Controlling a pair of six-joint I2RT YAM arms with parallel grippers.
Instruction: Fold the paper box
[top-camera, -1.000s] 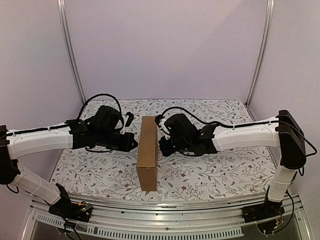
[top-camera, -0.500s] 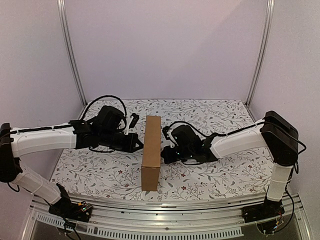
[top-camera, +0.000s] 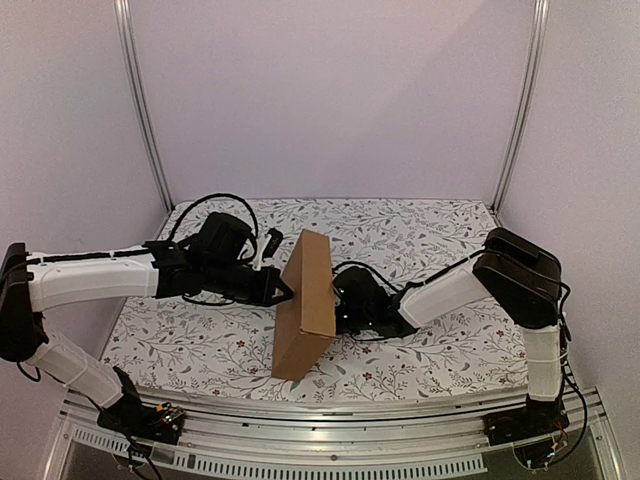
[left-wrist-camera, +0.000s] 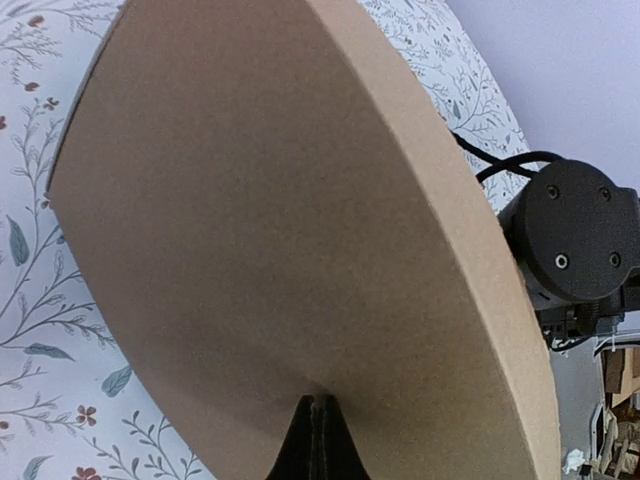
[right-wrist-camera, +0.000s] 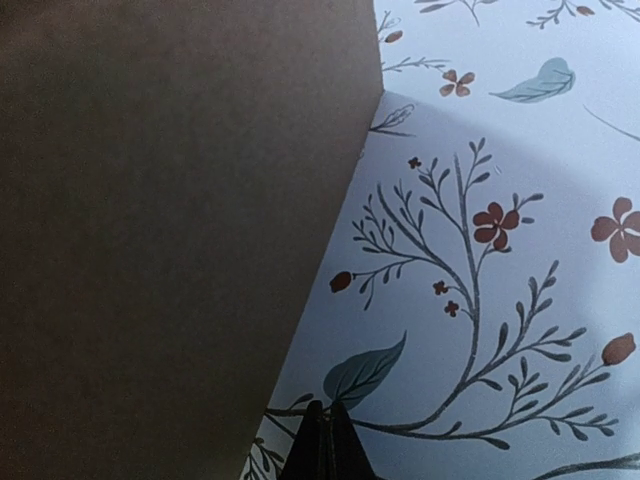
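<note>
In the middle of the top view the cardboard box (top-camera: 306, 305) stands on one of its long narrow sides on the flowered table (top-camera: 440, 345). It is closed up into a long, flat block and tilts sideways, with its top leaning toward the right of the frame. The left claw (top-camera: 284, 293) comes in from the left of the frame. Its two fingers are pressed together with nothing between them, and in its own camera the tips (left-wrist-camera: 315, 432) meet the broad brown face that fills that view. The right claw (top-camera: 340, 308) reaches low from the right of the frame. It is also closed and holds nothing, and in its own view its tips (right-wrist-camera: 326, 445) sit at the bottom middle over the table beside the box's shaded edge. Whether it touches the box cannot be told.
</note>
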